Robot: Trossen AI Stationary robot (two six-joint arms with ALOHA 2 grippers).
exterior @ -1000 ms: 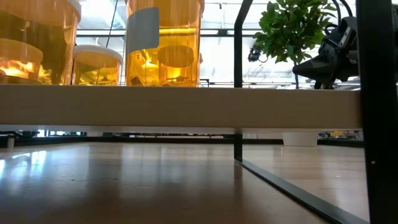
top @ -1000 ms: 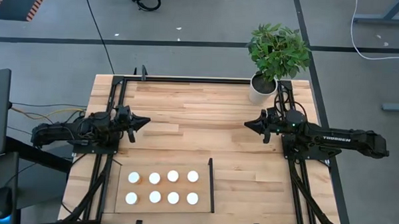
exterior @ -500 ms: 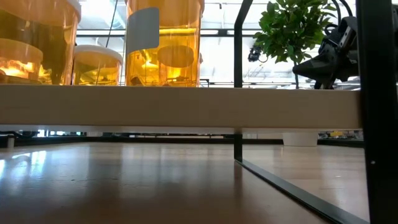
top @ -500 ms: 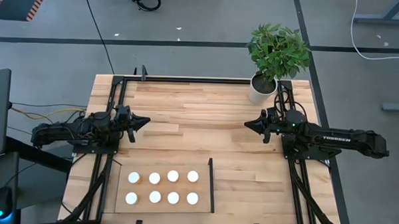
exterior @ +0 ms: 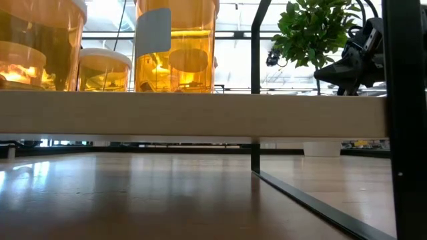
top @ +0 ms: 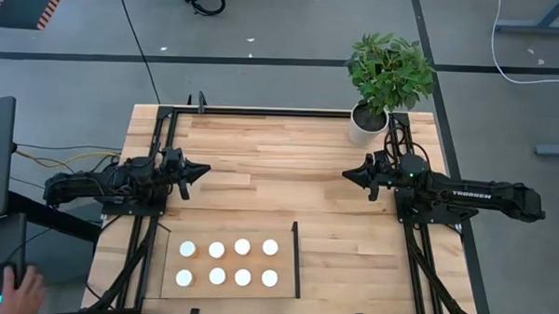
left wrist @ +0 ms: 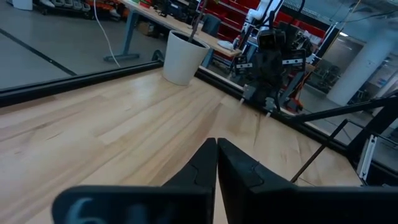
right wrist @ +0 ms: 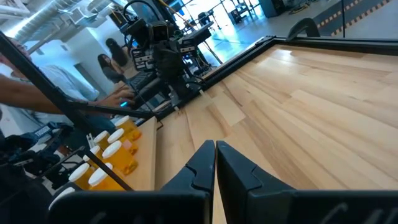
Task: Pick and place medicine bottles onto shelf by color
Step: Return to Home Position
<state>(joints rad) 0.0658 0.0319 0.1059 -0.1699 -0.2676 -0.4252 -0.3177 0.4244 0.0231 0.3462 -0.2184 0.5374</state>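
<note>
Since nothing is left to carry, the worktop (top: 289, 148) shows a job that looks finished. Its bare planks lie between two arms that are parked rather than working.

The shelf (top: 282, 265) sits flat at the near edge, toward the left arm's side, with its thin black upright strip (top: 294, 260) along the short edge facing the middle. That strip probably serves as a stop, so things pushed across the board cannot slide off.

A potted plant (top: 364, 125) stands at the far edge just behind the right arm, well apart from the shelf and out of any reaching path.

Each arm lies folded low along its own side of the worktop and points inward. The left pincer (top: 203, 170) has its fingers pressed together and holds nothing, and its own wrist view shows the two tips meeting. The right pincer (top: 348, 175) faces it across the planks, likewise closed and with nothing in it. Both are far from the shelf, which fits a rest pose that keeps the fingers tucked away.

All eight medicine bottles (top: 217, 276) stand upright on the shelf in two rows of four, white caps up and spaced apart without touching. All are orange, so one block suits sorting by colour.
</note>
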